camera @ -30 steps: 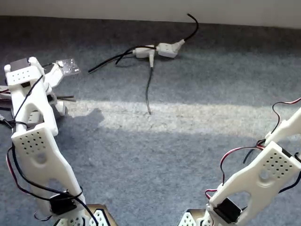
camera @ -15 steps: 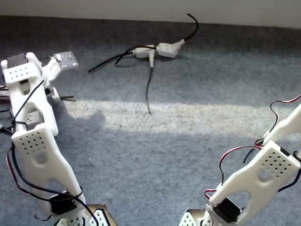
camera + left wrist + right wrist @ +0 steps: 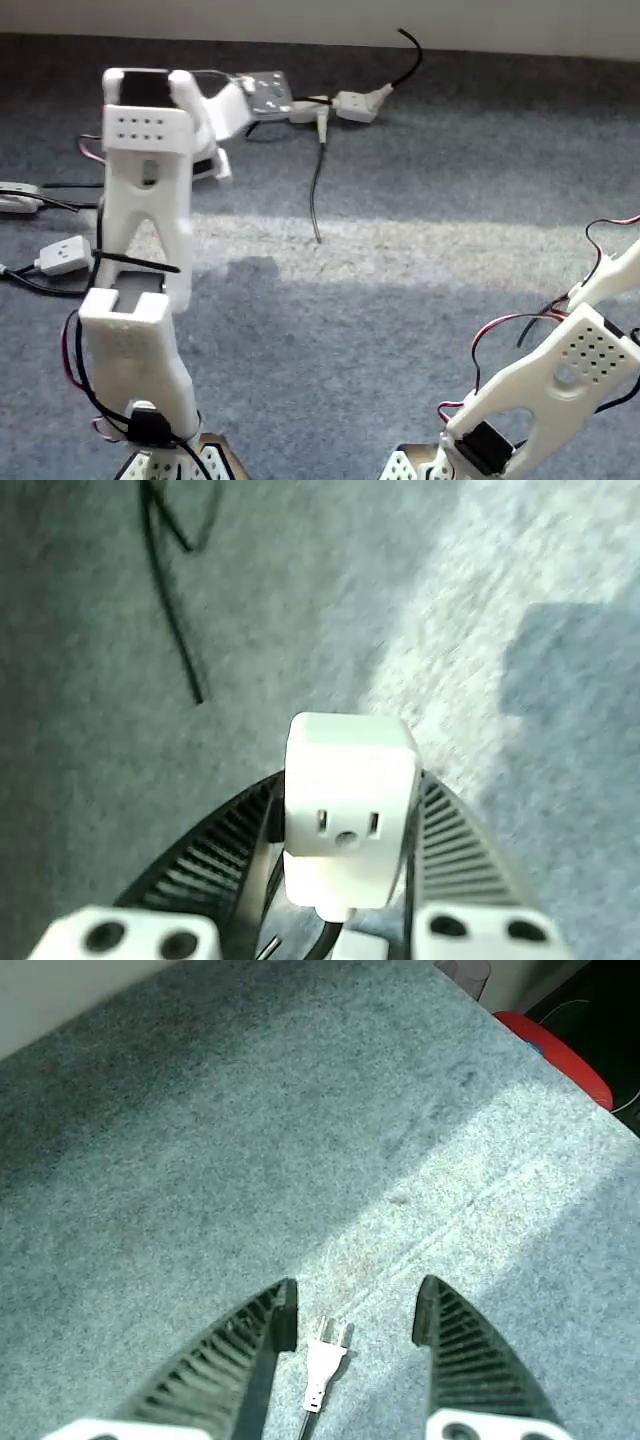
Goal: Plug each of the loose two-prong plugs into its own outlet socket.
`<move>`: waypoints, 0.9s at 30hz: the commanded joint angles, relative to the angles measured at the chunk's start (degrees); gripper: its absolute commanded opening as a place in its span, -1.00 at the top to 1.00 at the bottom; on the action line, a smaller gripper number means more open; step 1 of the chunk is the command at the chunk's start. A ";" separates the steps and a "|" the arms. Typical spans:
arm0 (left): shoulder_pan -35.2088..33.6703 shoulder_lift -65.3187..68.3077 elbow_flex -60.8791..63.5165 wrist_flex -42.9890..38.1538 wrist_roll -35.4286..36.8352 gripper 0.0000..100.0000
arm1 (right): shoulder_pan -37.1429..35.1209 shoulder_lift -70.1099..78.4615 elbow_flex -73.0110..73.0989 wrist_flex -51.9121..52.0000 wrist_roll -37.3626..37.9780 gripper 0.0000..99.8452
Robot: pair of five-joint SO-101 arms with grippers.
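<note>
My left gripper [image 3: 350, 792] is shut on a white outlet socket [image 3: 348, 815], held above the carpet with its face toward the wrist camera. In the high view the left arm [image 3: 148, 190] stands tall, its wrist close to a white adapter [image 3: 355, 105] at the back that has black cords attached. A plug [image 3: 322, 120] with a loose black cord [image 3: 316, 190] sits against that adapter. Two more white sockets [image 3: 62, 254] [image 3: 14, 198] lie on the carpet at far left. My right gripper [image 3: 352, 1310] is open over a white two-prong plug [image 3: 325, 1358] lying on the carpet well below its fingers.
Grey carpet [image 3: 420, 260] covers the floor, with a sunlit band across the middle. The right arm [image 3: 555, 385] sits low at the front right. A red object [image 3: 558, 1055] lies at the carpet's edge in the right wrist view. A pale wall runs along the back.
The left arm has swung from the far left toward the middle and back of the carpet, uncovering two sockets on the left. The right arm has barely shifted.
</note>
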 commanded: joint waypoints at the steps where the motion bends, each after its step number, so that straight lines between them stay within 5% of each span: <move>1: 15.34 -5.58 8.92 0.88 7.38 0.83 | 1.10 -4.00 -2.24 2.15 3.96 0.61; 8: 36.00 -5.14 17.10 0.00 13.19 0.83 | 0.84 -4.00 -2.24 2.15 5.27 0.61; 13: 44.44 2.42 18.59 -8.79 19.34 0.83 | 0.57 -3.91 -2.24 2.15 5.01 0.61; 20: 48.04 15.08 18.15 -16.88 24.53 0.60 | 1.54 -3.82 -2.24 2.15 5.27 0.61; 27: 42.59 15.52 5.76 -9.85 24.62 0.55 | 1.71 -3.82 -2.24 2.07 5.36 0.61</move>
